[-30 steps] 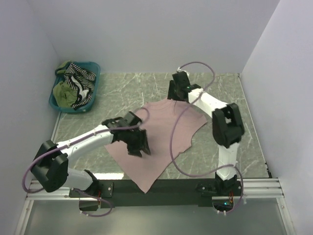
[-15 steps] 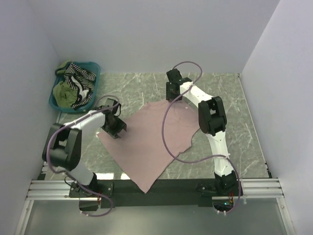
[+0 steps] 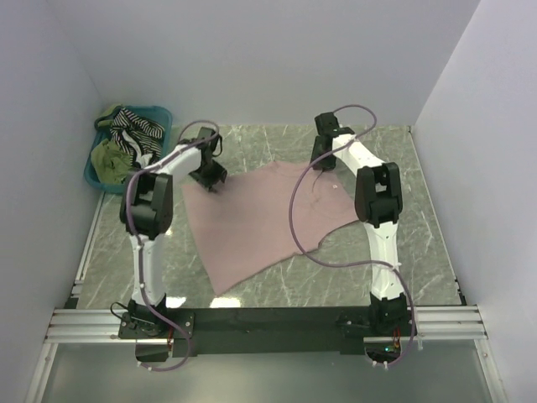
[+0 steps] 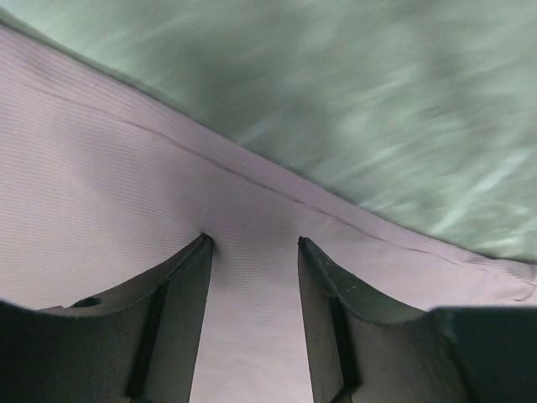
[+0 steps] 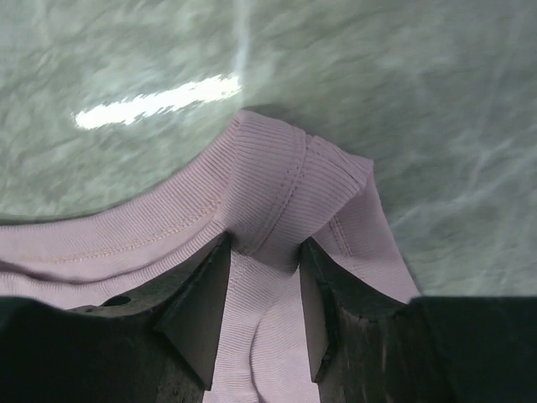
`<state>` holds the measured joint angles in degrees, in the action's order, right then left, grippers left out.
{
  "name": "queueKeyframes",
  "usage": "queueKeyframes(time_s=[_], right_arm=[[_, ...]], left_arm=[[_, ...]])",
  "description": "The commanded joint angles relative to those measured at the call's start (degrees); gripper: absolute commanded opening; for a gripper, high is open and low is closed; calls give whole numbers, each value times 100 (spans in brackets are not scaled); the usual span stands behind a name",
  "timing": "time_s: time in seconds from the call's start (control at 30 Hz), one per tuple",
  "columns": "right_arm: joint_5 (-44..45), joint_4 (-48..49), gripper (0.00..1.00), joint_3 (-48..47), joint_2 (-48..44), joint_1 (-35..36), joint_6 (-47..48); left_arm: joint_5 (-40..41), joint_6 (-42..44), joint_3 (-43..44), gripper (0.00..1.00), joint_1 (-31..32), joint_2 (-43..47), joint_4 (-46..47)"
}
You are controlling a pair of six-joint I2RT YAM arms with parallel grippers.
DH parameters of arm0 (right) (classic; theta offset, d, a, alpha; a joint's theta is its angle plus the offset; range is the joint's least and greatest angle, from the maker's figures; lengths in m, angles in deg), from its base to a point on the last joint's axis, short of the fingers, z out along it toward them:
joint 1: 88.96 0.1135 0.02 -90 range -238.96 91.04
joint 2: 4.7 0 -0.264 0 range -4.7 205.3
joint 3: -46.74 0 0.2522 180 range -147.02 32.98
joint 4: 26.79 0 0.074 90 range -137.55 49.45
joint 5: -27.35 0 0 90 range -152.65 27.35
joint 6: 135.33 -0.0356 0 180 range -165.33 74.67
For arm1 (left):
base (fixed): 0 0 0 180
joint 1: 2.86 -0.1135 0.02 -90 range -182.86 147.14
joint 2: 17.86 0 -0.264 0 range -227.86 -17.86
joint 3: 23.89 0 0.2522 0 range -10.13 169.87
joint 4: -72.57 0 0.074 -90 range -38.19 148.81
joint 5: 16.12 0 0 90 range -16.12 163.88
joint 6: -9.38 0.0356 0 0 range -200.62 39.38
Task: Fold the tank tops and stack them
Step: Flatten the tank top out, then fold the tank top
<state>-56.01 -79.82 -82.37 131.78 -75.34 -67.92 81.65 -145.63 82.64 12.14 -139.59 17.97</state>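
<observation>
Pink top (image 3: 260,218) sprawls mid-frame on the tabletop (image 3: 403,243), long axis lower left to upper right, left tool (image 3: 209,178) and right tool (image 3: 322,159) each pinching an upper corner.

Teal basket (image 3: 99,178) at far-left corner of green marble table (image 3: 277,281); white walls around.

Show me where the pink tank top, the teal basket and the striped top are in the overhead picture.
Pink tank top (image 3: 260,222): top external view, middle of the flat cloth.
Teal basket (image 3: 95,180): top external view, near left rim.
Striped top (image 3: 138,126): top external view, folds heaped at the basket's far end.
</observation>
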Motion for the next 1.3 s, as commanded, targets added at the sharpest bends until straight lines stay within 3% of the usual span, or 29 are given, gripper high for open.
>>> queueKeyframes(time_s=[0.0,0.17,0.33,0.57,0.7,0.8,0.87,0.9,1.0,1.03,1.13,1.27], right_arm=[[-110,32,46,126,-104,-132,-342],[-408,445,45,951,-658,-430,-641],[-268,823,48,1664,-1281,-598,-852],[-251,1606,58,2148,-2266,-616,-905],[109,1518,61,2227,-3011,-493,-1019],[224,1834,61,3059,-3897,-195,-1317],[566,2123,61,4017,-4409,323,-1441],[645,2212,61,4351,-4864,516,-1511],[813,2362,61,5555,-5629,1263,-1687],[787,2432,61,5854,-5807,1413,-1757],[673,2608,56,6909,-6283,1888,-1924],[971,2442,52,7175,-6328,2538,-1925]], left_arm=[[-318,918,1214,51,-41,-771,-196],[-1056,1587,2840,55,-50,-2001,101],[-1848,2132,3808,64,-59,-2487,506],[-1815,2581,3528,76,-103,-1390,1473],[-799,2442,3284,78,-147,-476,1395],[465,1715,2371,77,-147,525,844],[751,1309,1020,78,-138,1491,788],[883,942,-108,78,-138,2208,866],[954,553,-1784,79,-138,3284,1095],[954,534,-2737,77,-129,3931,1174],[841,279,-4226,62,-103,5005,1271],[1075,-72,-5013,51,72,5765,781]])
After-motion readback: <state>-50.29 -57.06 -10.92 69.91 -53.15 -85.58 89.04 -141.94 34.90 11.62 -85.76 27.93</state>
